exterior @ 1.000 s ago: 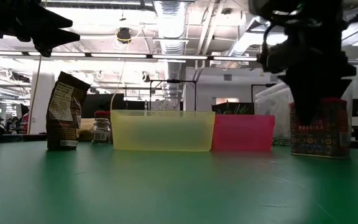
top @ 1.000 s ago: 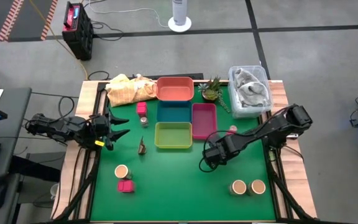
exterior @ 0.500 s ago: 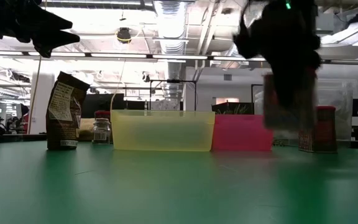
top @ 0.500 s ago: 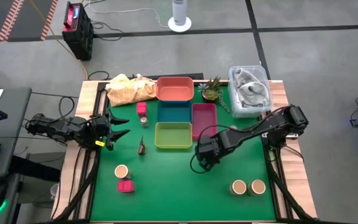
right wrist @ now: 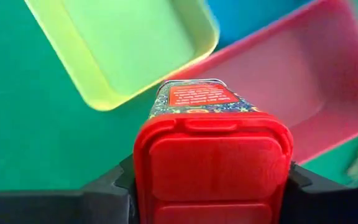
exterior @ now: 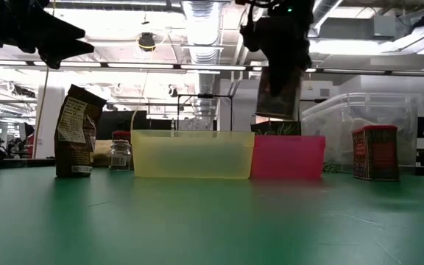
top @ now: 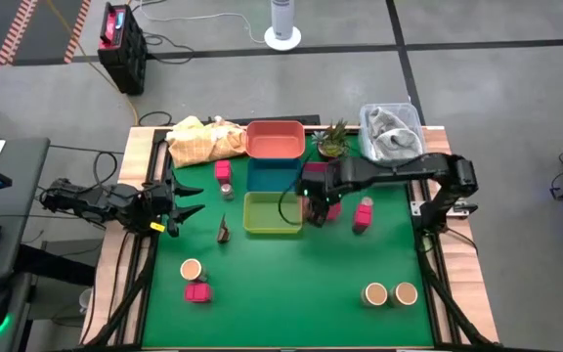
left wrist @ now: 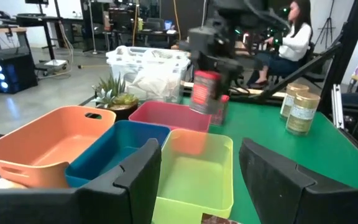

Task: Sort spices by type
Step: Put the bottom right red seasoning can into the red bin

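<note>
Right gripper (top: 319, 198) pinches 1 red-lidded spice tin (right wrist: 211, 155), long axis hanging downward; pink tray (right wrist: 303, 93) lies directly beneath.

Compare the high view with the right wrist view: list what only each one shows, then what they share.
Only the high view shows the left gripper waiting at the table's left edge, the orange tray, the plant, the two jars and a red tin standing on the mat.

Only the right wrist view shows the held tin's red lid close up.

Both show the blue tray, the yellow tray, the pink tray and the right gripper holding a tin above them.
</note>
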Motion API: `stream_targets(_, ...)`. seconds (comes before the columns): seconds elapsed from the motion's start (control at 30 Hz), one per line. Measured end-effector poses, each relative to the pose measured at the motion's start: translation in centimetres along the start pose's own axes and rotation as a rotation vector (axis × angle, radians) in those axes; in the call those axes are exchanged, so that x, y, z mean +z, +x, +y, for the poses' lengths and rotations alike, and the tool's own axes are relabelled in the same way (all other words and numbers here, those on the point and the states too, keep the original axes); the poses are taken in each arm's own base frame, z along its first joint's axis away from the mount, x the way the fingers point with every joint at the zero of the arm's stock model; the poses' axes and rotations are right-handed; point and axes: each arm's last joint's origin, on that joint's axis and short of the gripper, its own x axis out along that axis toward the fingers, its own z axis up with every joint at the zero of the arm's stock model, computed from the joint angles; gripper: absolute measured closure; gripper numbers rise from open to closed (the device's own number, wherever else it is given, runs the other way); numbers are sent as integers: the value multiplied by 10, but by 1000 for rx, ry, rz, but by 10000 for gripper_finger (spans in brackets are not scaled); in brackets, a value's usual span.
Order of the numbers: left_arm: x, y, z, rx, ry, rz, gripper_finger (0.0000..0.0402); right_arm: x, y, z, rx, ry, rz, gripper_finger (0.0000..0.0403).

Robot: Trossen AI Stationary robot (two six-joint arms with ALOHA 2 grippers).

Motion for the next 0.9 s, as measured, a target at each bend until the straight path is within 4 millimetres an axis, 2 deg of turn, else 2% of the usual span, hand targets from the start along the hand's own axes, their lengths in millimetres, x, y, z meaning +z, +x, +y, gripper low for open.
stream_targets(0.23, 0, 0, 1, 34, 23, -1, 196, 19, 0, -34, -66, -208, -50, 174)
stream_targets(0.37, 0, 0, 2, 59, 13, -3, 196, 31, 9, -51, -87, -272, -64, 174)
stream_targets(0.47, 0, 0, 2, 61, -12, -4, 196, 36, 26, -62, -104, -307, -3, 174)
stream_targets(0.53, 0, 0, 2, 61, -21, -4, 196, 40, 44, -68, -113, -335, 55, 174)
stream_targets(0.77, 0, 0, 2, 83, -16, -2, 196, 44, 92, -81, -161, -416, 211, 173)
stream_targets(0.9, -1, 0, 3, 86, -16, 6, 196, 45, 104, -83, -172, -412, 232, 162)
